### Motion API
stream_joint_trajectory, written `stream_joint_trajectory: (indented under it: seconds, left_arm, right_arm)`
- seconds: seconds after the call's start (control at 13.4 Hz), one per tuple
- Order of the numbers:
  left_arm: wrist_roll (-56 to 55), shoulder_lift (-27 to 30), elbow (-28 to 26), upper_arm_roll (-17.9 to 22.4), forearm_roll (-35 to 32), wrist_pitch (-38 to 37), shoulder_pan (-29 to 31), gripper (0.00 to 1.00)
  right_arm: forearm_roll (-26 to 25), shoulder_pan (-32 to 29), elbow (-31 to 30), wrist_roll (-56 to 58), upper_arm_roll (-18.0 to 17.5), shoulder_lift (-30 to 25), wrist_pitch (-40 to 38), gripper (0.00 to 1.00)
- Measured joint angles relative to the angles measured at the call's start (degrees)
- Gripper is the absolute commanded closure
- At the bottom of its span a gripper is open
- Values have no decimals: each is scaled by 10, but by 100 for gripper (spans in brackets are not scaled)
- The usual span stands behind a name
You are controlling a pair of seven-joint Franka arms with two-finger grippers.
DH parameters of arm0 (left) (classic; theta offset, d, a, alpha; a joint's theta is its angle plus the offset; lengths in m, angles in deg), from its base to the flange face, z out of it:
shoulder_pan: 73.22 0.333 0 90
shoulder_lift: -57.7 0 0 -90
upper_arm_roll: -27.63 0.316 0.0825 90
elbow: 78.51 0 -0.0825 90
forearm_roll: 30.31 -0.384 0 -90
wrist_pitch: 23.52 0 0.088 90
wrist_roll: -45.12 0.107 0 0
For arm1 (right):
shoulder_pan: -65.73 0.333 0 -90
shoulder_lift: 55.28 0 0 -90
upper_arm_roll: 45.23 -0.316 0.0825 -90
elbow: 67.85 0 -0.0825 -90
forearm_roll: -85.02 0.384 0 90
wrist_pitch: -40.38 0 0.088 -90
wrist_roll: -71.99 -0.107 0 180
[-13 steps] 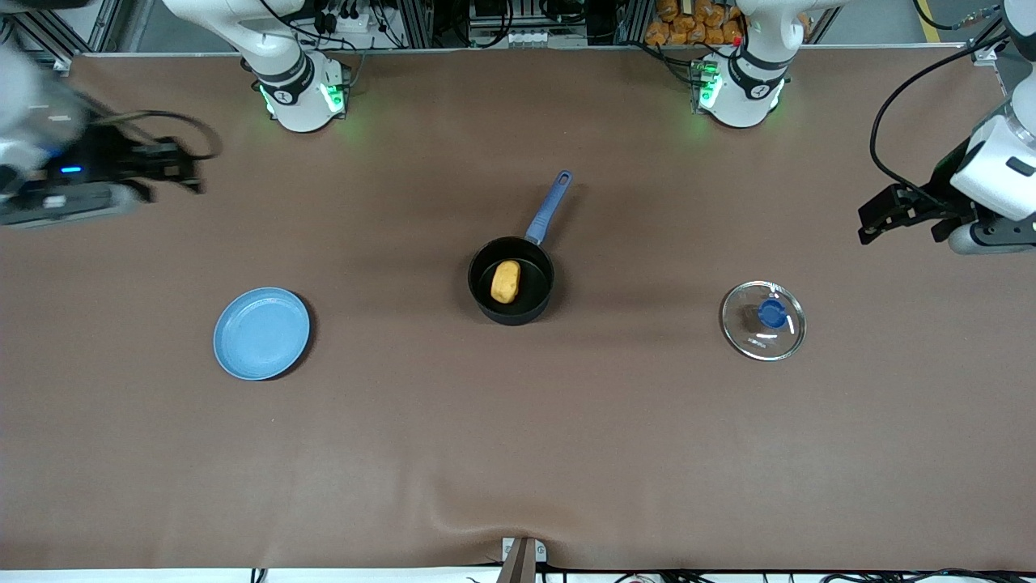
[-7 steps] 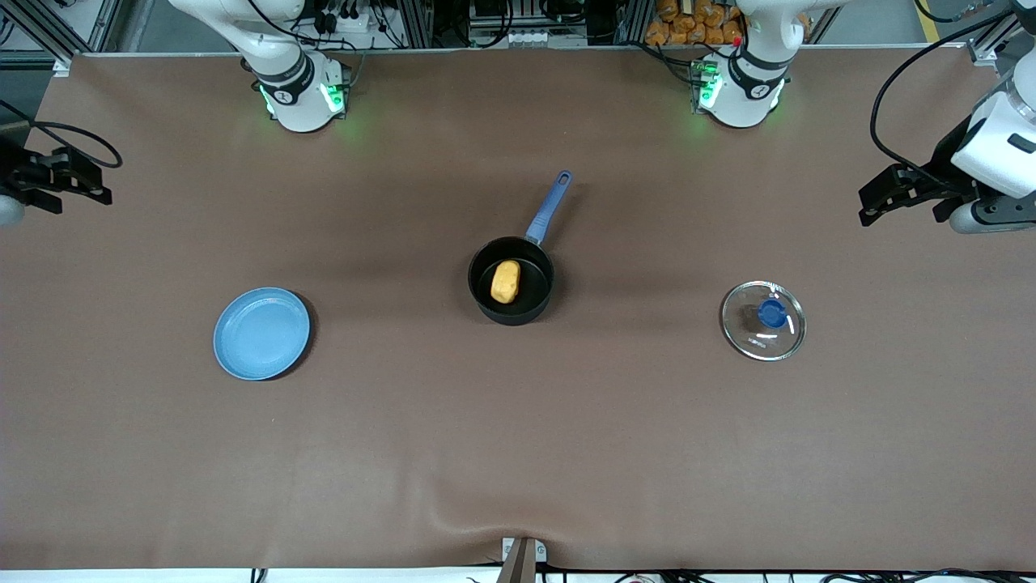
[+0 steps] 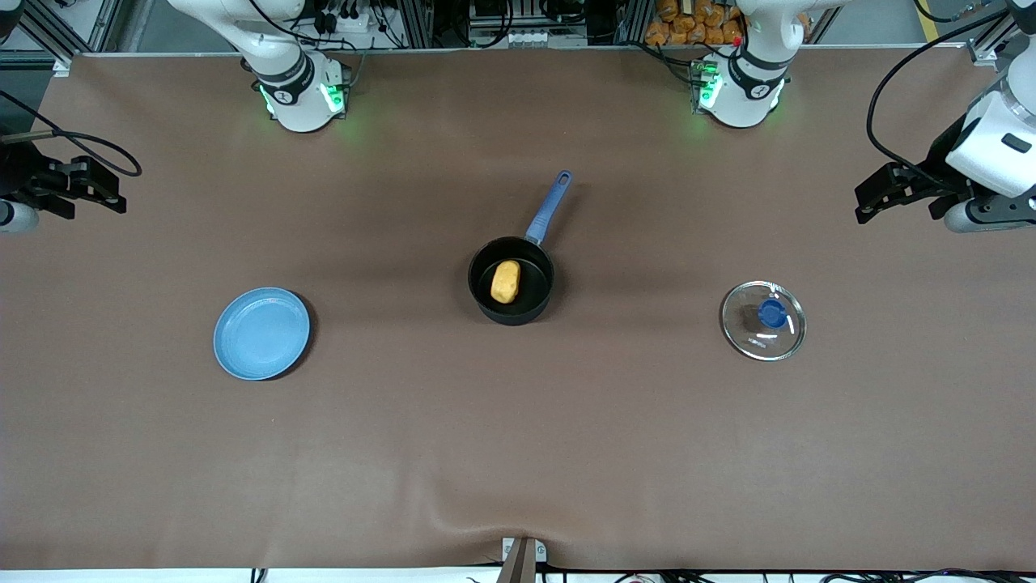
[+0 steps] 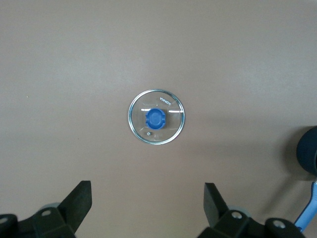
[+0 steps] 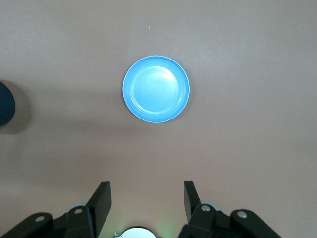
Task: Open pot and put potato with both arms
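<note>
Item: pot [image 3: 511, 281], black, round, uncovered, standing mid-table, well apart from both grippers, its blue handle [image 3: 549, 206] angled up toward the arms' bases. Contents: one potato [image 3: 505, 281], yellow-orange, lying on the pot's floor. Item: lid [image 3: 763, 320], glass with a steel rim and a blue knob [image 3: 772, 313], lying flat on the brown table [image 3: 518, 453], knob up, toward the left arm's end and apart from the pot. Item: blue plate [image 3: 261, 333], bare, flat on the table toward the right arm's end. Left gripper [image 3: 878, 197]: raised at the left arm's edge of the table, with the lid the nearest thing to it and nearer the front camera; in the left wrist view its fingers [image 4: 79, 203] stand wide apart with nothing between them, the lid [image 4: 156, 117] showing below, out ahead of the fingertips. Right gripper [image 3: 93, 188]: raised at the right arm's edge of the table, with the plate the nearest thing to it and nearer the front camera; in the right wrist view its fingers [image 5: 100, 203] are parted and bare, the plate [image 5: 156, 89] lying below, ahead of the fingertips, and a dark sliver of the pot [image 5: 6, 103] at the picture's edge.
</note>
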Motion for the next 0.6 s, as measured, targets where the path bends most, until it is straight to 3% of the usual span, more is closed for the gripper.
stream_joint_trajectory:
  seconds: [0.07,0.15,0.6]
  left_arm:
    - [0,0,1,0,0,0,0,0]
    - [0,1,3,0,0,0,0,0]
    - [0,1,17,4,0,-7,4,0]
  right_arm:
    - [0,0,0,0,0,0,4,17]
    - [0,0,0,-1,0,0,9,0]
    - [0,1,0,-9,4,7,52,0]
